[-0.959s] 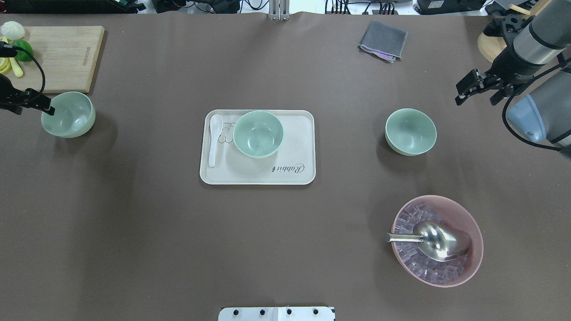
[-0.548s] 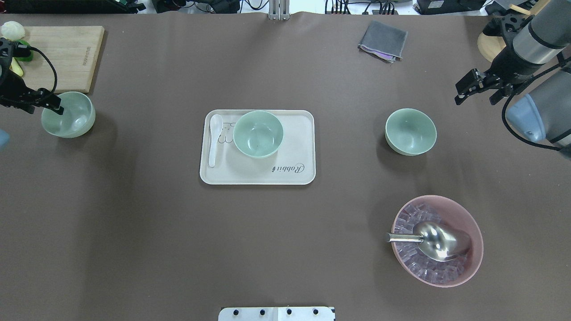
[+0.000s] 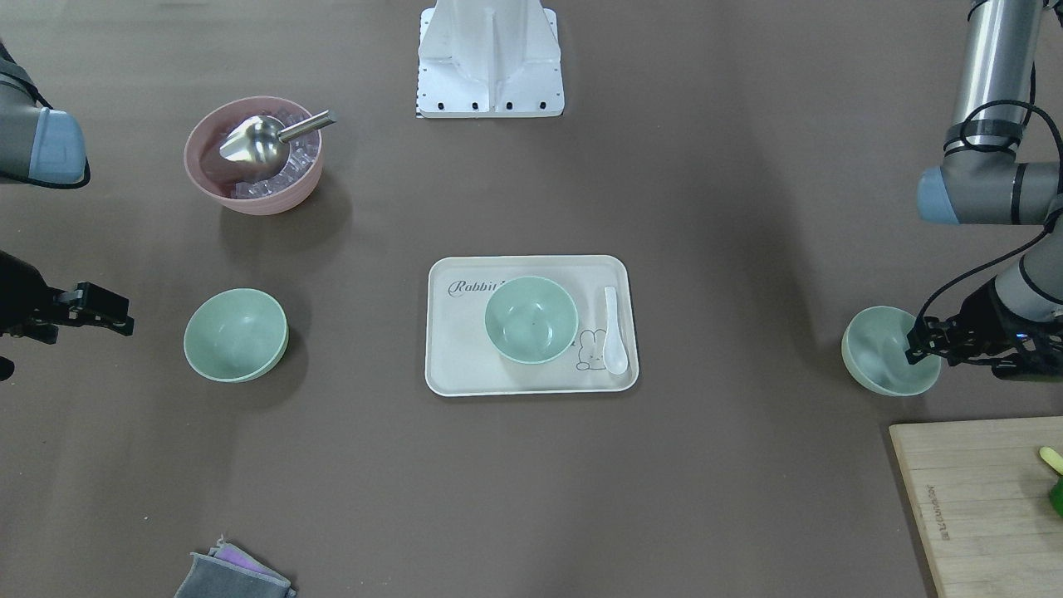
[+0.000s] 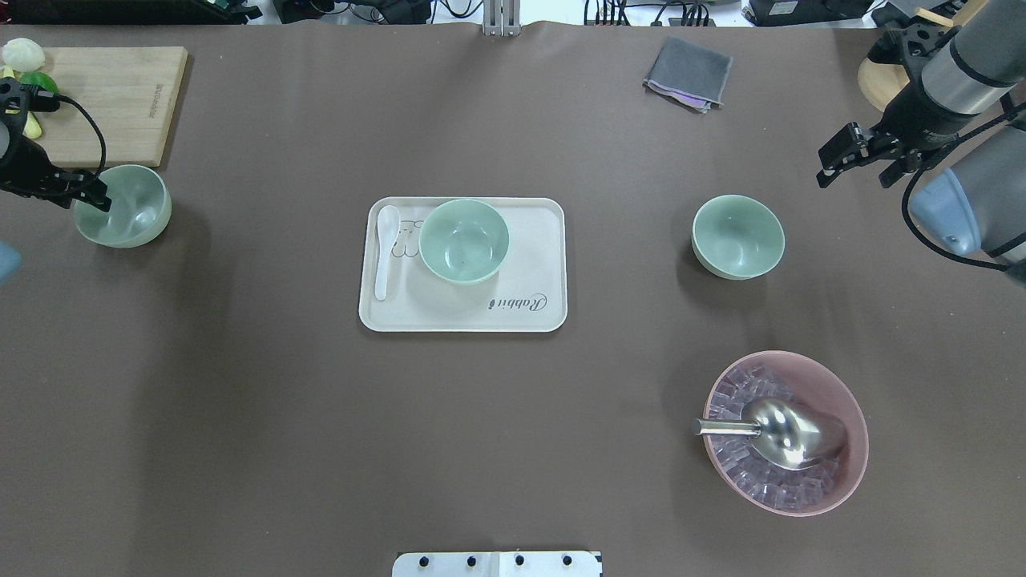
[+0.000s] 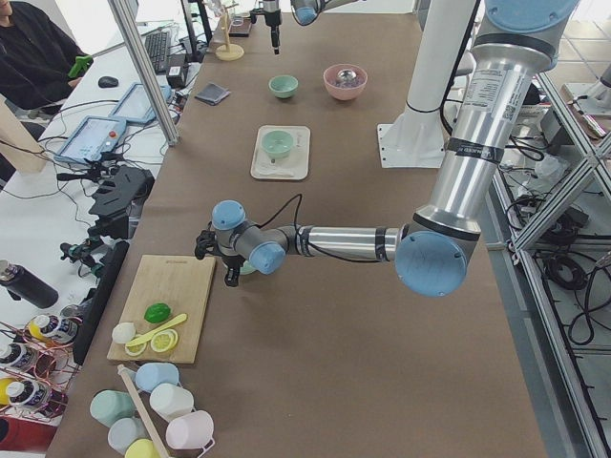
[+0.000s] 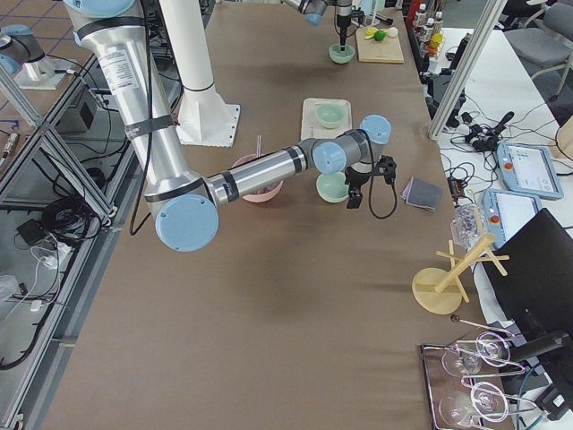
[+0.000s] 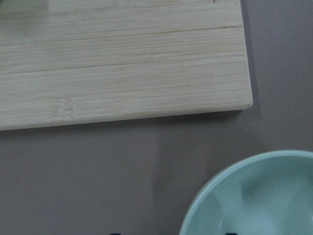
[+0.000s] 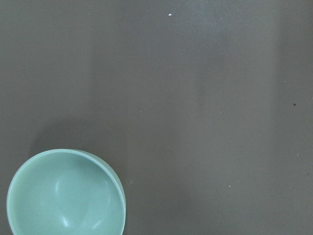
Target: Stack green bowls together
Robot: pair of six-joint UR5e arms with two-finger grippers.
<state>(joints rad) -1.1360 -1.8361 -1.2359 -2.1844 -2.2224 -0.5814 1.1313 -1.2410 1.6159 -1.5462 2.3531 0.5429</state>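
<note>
Three pale green bowls stand apart on the brown table. The left bowl point(image 4: 128, 210) sits near the cutting board, the middle bowl point(image 4: 464, 240) on the tray, the right bowl point(image 4: 737, 236) alone on the table. My left gripper point(image 4: 94, 199) is partly open and closing at the left bowl's outer rim point(image 3: 880, 353). The left wrist view shows that bowl point(image 7: 254, 196) at the lower right, with two dark fingertips just showing at the bottom edge, either side of the rim. My right gripper point(image 4: 853, 181) is open and empty, raised to the right of the right bowl point(image 8: 63, 196).
A cream tray point(image 4: 545, 232) holds a white spoon point(image 4: 386, 248). A pink bowl point(image 4: 854, 401) with ice and a metal scoop point(image 4: 789, 433) stands front right. A wooden cutting board point(image 4: 112, 96) with fruit lies far left, a grey cloth point(image 4: 689, 72) at the back.
My left gripper has shifted slightly at the left bowl's rim, and its wrist has moved lower. The right gripper has barely moved. The bowls have not moved.
</note>
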